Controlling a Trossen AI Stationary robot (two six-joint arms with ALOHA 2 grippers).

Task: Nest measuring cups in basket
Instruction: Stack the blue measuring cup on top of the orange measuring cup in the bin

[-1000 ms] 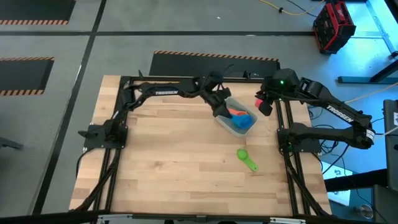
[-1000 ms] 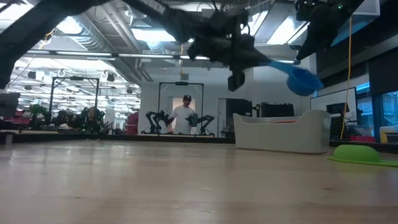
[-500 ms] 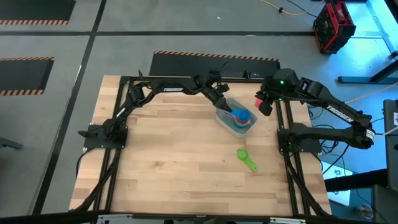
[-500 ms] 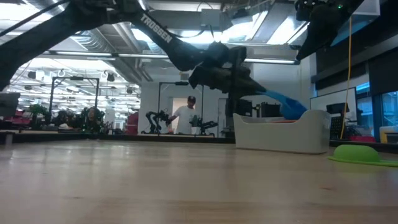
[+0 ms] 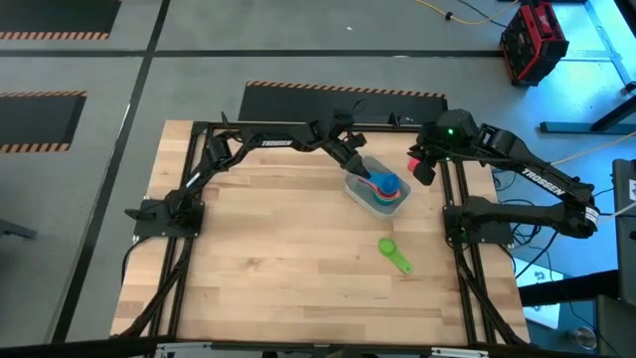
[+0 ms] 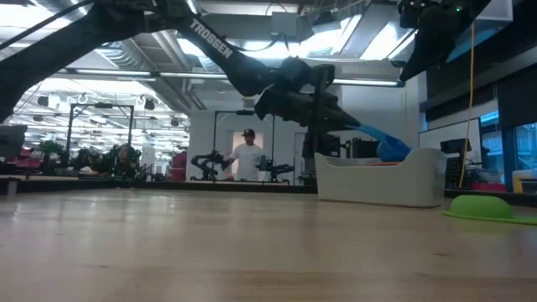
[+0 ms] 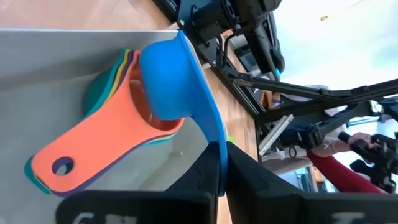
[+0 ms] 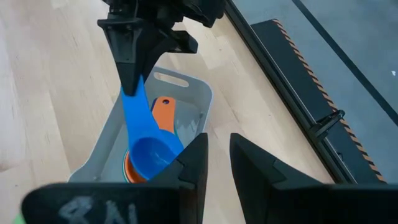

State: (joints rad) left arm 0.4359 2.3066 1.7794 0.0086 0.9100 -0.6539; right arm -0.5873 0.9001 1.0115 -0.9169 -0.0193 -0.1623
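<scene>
The grey basket [image 5: 360, 192] stands at the table's far right and holds a nested stack of measuring cups with an orange one [image 7: 93, 146] on top. My left gripper [image 7: 221, 163] is shut on a blue cup [image 5: 386, 184], whose bowl is down in the basket. A green cup [image 5: 395, 255] lies on the wood nearer the front; in the low view [image 6: 487, 205] it lies bowl-down. My right gripper [image 8: 217, 146] waits above the basket's right side, open, with nothing between its fingers. My left gripper pinches the blue cup's flat handle near its free end [image 7: 217, 146] between its two fingers. The fingers slant down from the table's far left, along the handle. The bowl [image 8: 152, 155] sits tipped on the orange cup's bowl, and the handle rises over the basket's rim.
Black frame rails [image 5: 455, 249] run along the table's sides. Bare wood [image 5: 268, 259] spreads left of and in front of the basket. In the low view a person [image 6: 248, 155] stands far off in the room behind.
My left gripper has gone down and toward the basket, rolling a little, and has barely moved for the last half second. The blue cup, held above the basket before, now has its bowl inside on the stack.
</scene>
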